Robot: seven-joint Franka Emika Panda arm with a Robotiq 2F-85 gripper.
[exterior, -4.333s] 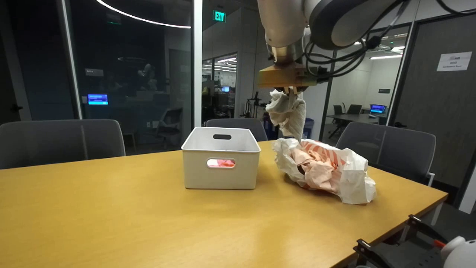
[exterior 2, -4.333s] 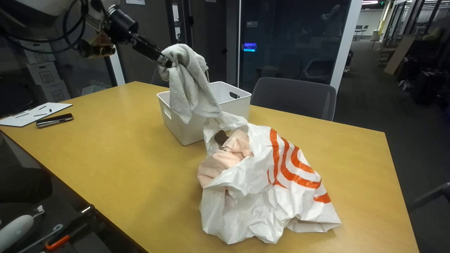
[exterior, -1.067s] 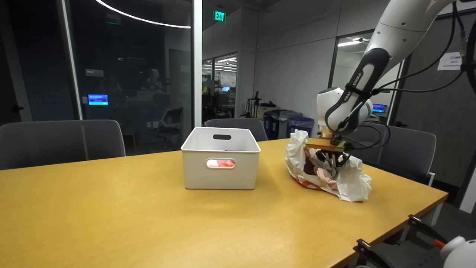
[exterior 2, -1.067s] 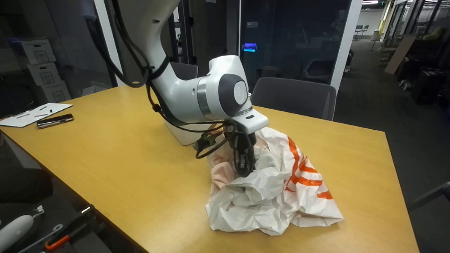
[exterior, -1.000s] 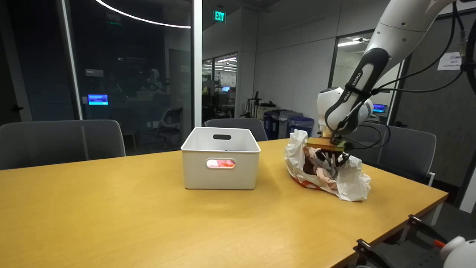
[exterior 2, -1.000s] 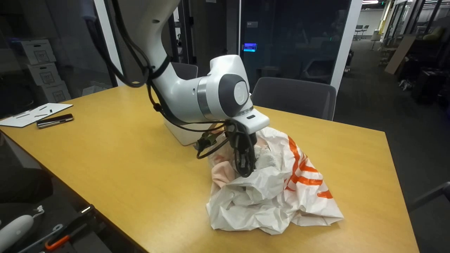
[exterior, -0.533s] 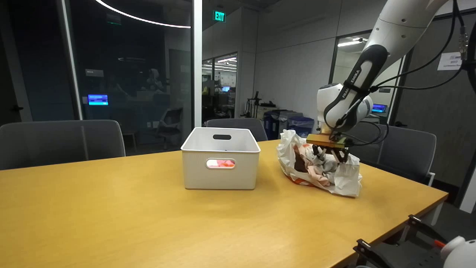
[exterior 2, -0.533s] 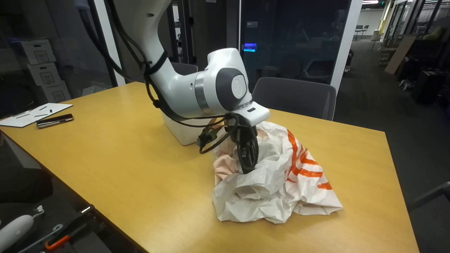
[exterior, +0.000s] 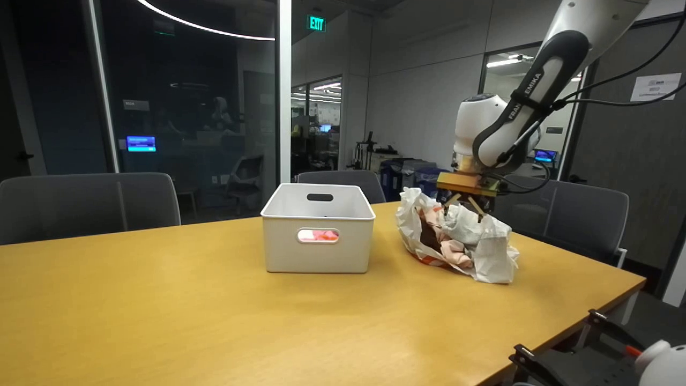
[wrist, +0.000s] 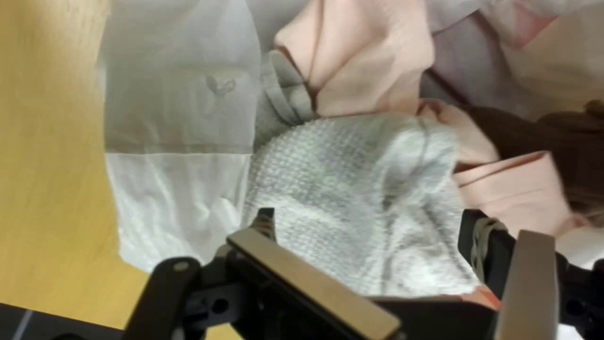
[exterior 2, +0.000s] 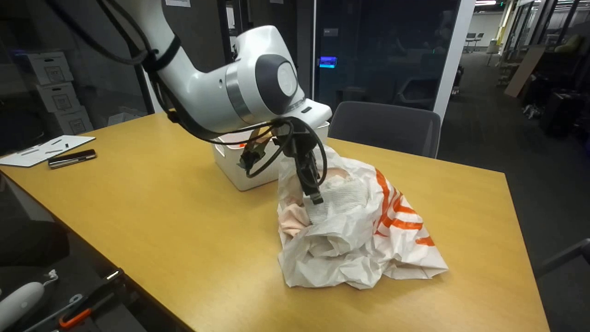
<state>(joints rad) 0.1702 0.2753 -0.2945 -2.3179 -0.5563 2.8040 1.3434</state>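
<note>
Hovering spread-fingered: Robotiq gripper (wrist: 367, 219), over one white textured towel (wrist: 349, 184); this unheld, lying in the mouth of an orange-striped plastic bag (exterior 2: 368, 235), apparently propped by peach cloth (wrist: 363, 56) bunched against it.

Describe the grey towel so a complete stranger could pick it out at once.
On the yellow table, beside the white box, lies a crumpled white bag with orange stripes. The towel sits in the bag's open mouth, framed by the open gripper in the wrist view. Its pale grey, bumpy weave sets it apart from the smooth pink cloth next to it.
</note>
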